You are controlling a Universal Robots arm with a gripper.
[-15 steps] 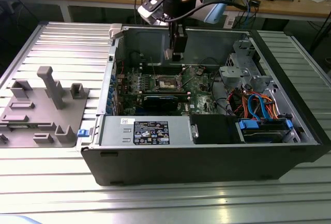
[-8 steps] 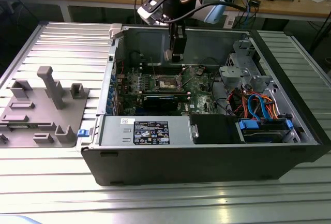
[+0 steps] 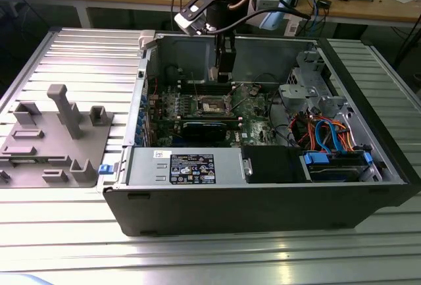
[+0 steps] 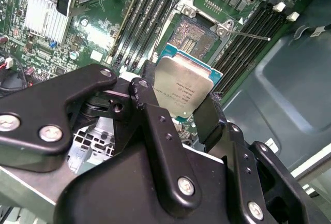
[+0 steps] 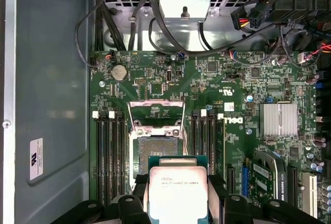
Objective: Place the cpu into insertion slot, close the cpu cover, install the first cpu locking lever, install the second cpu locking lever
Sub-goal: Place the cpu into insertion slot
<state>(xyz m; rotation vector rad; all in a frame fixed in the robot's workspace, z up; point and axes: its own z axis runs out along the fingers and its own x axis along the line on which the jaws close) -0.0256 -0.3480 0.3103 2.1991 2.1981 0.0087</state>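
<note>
My gripper point(image 4: 178, 102) is shut on the cpu point(image 4: 186, 89), a silver-faced square chip on a green backing, held by two opposite edges between the black fingers point(image 4: 147, 92). In the first wrist view the cpu point(image 5: 178, 193) hangs just short of the insertion slot point(image 5: 158, 154), whose tan pin field lies bare. The cpu cover point(image 5: 156, 114) stands tilted open at the slot's far side. A thin metal lever point(image 4: 251, 34) sticks out beside the insertion slot point(image 4: 194, 38). In the exterior view the gripper point(image 3: 223, 68) reaches down into the case above the slot point(image 3: 214, 105).
The green motherboard point(image 5: 232, 79) lies in an open black computer case point(image 3: 263, 206). Black memory slots point(image 5: 108, 151) flank the socket on both sides. A finned heatsink point(image 5: 278, 119), cable bundles point(image 5: 129, 22) and a drive cage point(image 3: 316, 94) crowd the board's edges. A grey fixture point(image 3: 59, 133) stands outside on the exterior view's left.
</note>
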